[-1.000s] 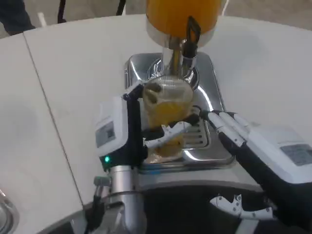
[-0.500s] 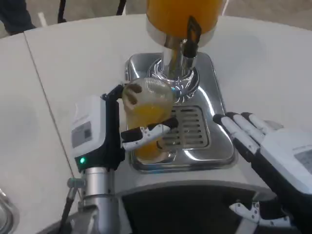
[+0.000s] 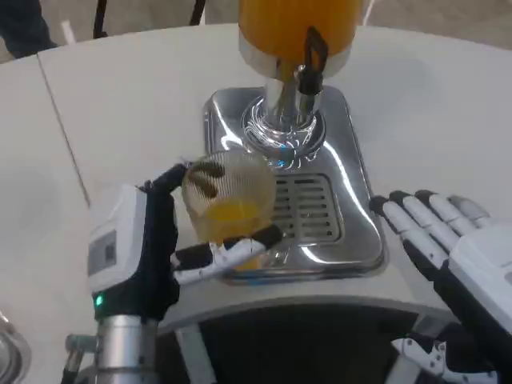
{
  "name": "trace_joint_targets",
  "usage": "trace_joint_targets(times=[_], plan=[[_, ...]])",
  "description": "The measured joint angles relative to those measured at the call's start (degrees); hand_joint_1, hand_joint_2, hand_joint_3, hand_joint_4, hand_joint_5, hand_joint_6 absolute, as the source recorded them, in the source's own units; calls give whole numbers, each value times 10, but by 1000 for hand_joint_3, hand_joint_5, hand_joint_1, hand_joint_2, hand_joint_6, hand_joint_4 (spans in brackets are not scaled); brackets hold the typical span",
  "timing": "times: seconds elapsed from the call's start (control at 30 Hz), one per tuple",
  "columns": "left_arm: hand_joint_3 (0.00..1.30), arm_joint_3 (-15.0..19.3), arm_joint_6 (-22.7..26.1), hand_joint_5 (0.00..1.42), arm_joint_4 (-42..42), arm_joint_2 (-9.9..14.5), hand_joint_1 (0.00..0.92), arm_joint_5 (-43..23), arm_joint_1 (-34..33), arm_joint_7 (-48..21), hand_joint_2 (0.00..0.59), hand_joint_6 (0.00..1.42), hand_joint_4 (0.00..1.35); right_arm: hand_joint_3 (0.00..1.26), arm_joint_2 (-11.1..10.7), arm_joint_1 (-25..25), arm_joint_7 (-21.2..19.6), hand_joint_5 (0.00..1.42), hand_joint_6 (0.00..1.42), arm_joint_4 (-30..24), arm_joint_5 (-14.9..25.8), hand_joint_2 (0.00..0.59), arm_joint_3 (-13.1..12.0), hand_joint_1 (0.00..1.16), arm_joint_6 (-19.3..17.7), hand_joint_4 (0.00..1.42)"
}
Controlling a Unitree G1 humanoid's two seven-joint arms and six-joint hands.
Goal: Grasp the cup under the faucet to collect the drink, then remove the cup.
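One cup [image 3: 226, 202], half full, had moved left off the faucet [image 3: 308, 72]. The left hand [image 3: 152, 248] gripped it; the right hand [image 3: 448, 240] lay spread, holding nothing. Removal looked nearly done.

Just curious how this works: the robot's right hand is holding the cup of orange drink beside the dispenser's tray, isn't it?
Not quite. In the head view it is the left hand that holds the cup of orange drink; the right hand is open and holds nothing, beside the dispenser's tray.

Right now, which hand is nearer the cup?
Left. The left hand holds the cup, its thumb across the front, its fingers behind. The right hand is open and apart from the cup, on the far side of the drip tray.
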Motion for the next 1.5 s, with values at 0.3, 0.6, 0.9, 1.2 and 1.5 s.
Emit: trace_joint_targets(times=[0.3,0.6,0.9,1.2,1.5], plan=[[1171,2,-33,1424,-77,2,573,5,76,-32,10,1424,1051,0,5,11,-17,0,16,1,1,432,0,506,-23,0],[1171,4,-70,1424,-124,18,575,15,128,-65,10,1424,1051,0,11,46,-47,0,16,-2,-24,431,-9,571,-53,0],[1171,24,-88,1424,-167,20,578,14,186,-94,15,1424,1051,0,22,54,-56,0,16,-3,-20,434,-9,579,-60,0],[1171,22,-104,1424,-190,16,581,12,225,-120,18,1424,1051,0,34,63,-57,0,16,-3,-32,432,-1,571,-62,0],[1172,19,-120,1424,-217,4,582,14,251,-122,19,1424,1051,0,34,60,-57,0,16,-5,-31,431,6,553,-64,0]])
